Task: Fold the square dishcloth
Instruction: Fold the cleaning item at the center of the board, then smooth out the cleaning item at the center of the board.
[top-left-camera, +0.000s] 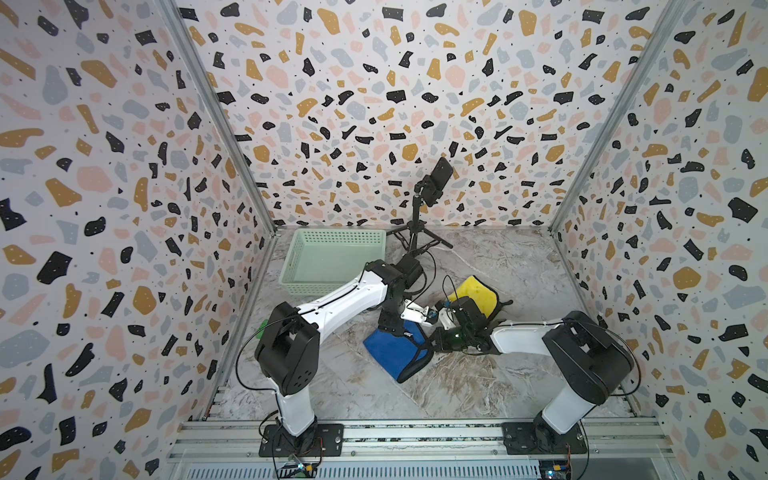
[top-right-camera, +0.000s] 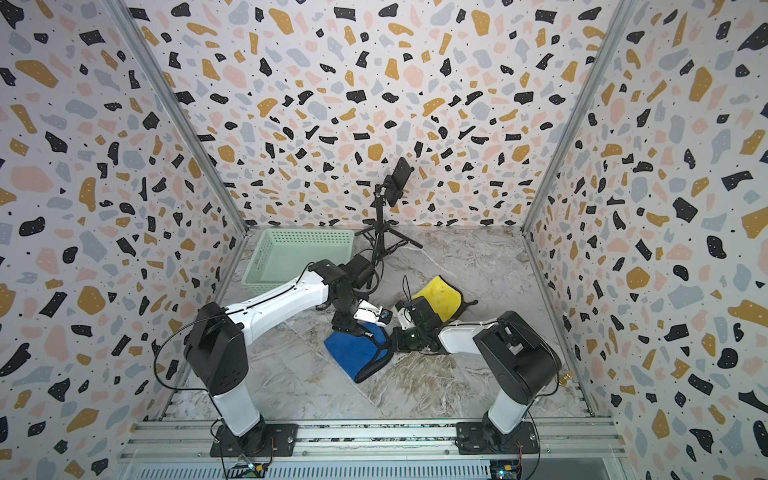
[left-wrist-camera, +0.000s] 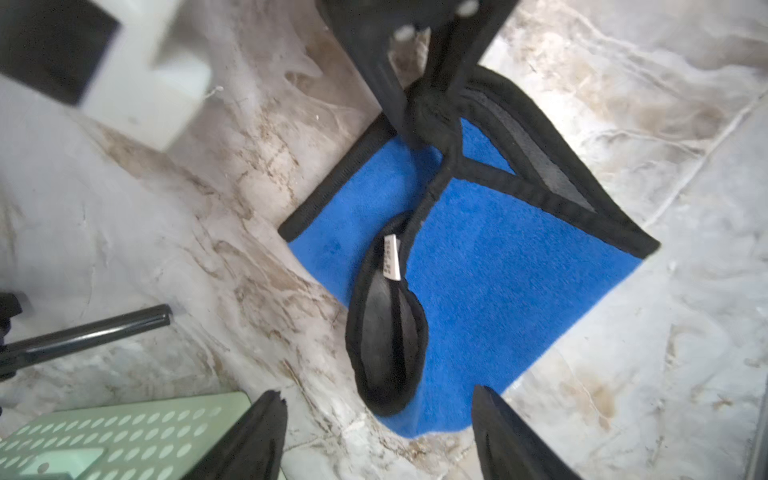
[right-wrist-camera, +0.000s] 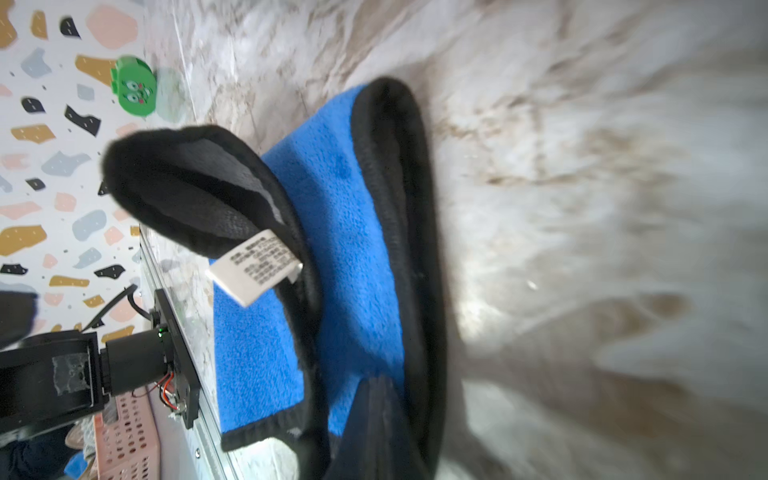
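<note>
Fleecy blue, black-hemmed dishcloth (top-left-camera: 390, 353) lies rumpled on the marbled surface (top-left-camera: 457, 386), right pincer (left-wrist-camera: 419, 124) clamped on its 2 o'clock hem, left pincer (left-wrist-camera: 376, 392) apart at 12 o'clock

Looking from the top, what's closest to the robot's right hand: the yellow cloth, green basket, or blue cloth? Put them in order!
1. The blue dishcloth: pinched in the right hand.
2. The yellow cloth: just behind it.
3. The green basket: back left corner.

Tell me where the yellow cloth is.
In both top views the yellow cloth lies right of centre, just behind the right arm, beyond the blue cloth.
</note>
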